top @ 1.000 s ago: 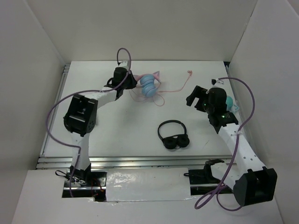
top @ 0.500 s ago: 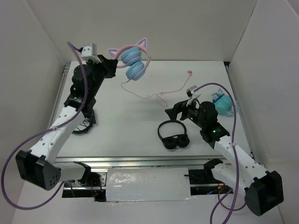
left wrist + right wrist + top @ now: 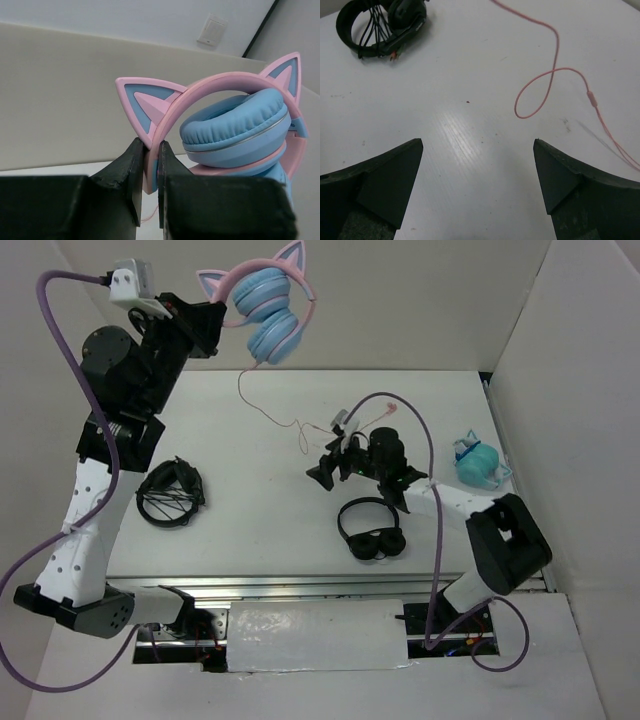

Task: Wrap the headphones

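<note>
The headphones (image 3: pixel 268 315) hang high over the table's far left, with light-blue ear cups (image 3: pixel 235 127) and a pink headband with cat ears. My left gripper (image 3: pixel 215 315) is shut on the headband just below one cat ear (image 3: pixel 150 107), which sits pinched between the black fingers (image 3: pixel 172 170). The thin pink cable (image 3: pixel 262 405) drops from the cups to the table and trails right toward its plug (image 3: pixel 388 410). My right gripper (image 3: pixel 330 465) is low over the table's middle, open and holding nothing, with a loop of the cable (image 3: pixel 535 95) just ahead of it.
Black headphones (image 3: pixel 372 530) lie near the front middle, just in front of the right gripper. A second pair of black headphones lies at the left, also seen in the right wrist view (image 3: pixel 380 25). A teal object (image 3: pixel 478 465) sits by the right wall. White walls enclose the table.
The left arm has raised the headphones off the table and higher, pulling the cable up with them. The right arm has swung left and down to the middle, near the cable.
</note>
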You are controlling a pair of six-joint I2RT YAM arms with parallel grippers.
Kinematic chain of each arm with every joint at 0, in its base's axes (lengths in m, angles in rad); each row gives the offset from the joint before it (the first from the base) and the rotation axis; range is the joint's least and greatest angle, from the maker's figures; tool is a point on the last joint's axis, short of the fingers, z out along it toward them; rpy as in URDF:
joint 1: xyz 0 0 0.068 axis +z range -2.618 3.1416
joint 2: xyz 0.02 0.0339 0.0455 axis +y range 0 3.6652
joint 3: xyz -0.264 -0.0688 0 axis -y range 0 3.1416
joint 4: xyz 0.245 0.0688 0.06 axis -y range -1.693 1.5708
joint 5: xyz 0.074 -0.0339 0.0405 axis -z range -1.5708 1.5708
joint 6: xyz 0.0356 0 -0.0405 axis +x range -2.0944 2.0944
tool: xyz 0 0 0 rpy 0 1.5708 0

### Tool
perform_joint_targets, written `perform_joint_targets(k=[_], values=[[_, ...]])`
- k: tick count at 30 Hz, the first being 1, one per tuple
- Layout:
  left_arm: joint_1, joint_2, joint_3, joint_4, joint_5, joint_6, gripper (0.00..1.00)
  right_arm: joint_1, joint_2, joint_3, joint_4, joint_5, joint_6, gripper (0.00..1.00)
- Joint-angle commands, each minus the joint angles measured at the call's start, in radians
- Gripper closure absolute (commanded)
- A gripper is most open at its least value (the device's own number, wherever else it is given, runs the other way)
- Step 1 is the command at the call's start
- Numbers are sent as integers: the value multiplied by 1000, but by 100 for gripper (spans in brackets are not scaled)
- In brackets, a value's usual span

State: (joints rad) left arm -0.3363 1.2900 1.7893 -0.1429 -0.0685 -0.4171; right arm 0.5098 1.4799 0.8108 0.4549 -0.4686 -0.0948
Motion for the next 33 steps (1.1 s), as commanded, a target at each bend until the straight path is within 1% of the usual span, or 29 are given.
perform_joint_targets(k=[1,5,7,8,10,11,13,14,16,17,18,20,22,23,24,25,26,27,28,29,30,31,32,33], values=[[0,48,134,-47,39,11,100,74,75,69,174,14,-2,0],[0,60,180,-92,52,12,100,111,195,128,275,132,36,0],[0,55,185,-99,49,9,100,122,226,119,407,186,75,0],[0,48,183,-103,44,9,100,130,253,111,506,249,85,0],[-1,42,179,-101,42,11,100,150,284,105,574,271,84,0],[0,35,180,-106,45,11,100,154,296,128,593,266,80,0],[0,35,194,-112,59,17,100,167,334,177,559,233,61,0],[-1,37,209,-130,59,15,100,171,351,227,529,190,52,0],[0,37,226,-145,61,23,100,170,400,273,507,130,50,0],[-1,35,231,-150,74,23,100,170,419,324,466,49,53,0],[0,34,234,-152,73,31,100,170,451,352,440,12,64,0],[2,31,249,-159,75,29,100,177,485,414,400,-18,82,0],[6,26,265,-176,88,31,100,185,535,438,428,-16,131,1],[5,22,274,-178,104,32,100,180,552,480,450,-16,160,14],[6,19,280,-188,122,35,100,177,571,511,449,-25,214,23],[8,11,291,-201,125,35,100,173,606,545,444,-25,237,38],[10,3,309,-213,128,37,100,162,623,603,424,-30,253,44],[10,-4,315,-231,134,44,100,156,647,628,413,-33,276,53],[13,-26,317,-239,137,46,100,147,654,649,398,-31,283,76],[14,-41,305,-242,141,52,100,127,655,669,378,-25,288,92],[16,-56,292,-244,138,60,100,115,640,663,380,-1,318,100],[16,-92,276,-241,122,63,100,99,625,663,380,13,320,100],[16,-106,233,-238,110,70,100,84,600,595,399,19,322,100],[16,-124,210,-233,99,84,100,50,547,567,396,31,320,100]])
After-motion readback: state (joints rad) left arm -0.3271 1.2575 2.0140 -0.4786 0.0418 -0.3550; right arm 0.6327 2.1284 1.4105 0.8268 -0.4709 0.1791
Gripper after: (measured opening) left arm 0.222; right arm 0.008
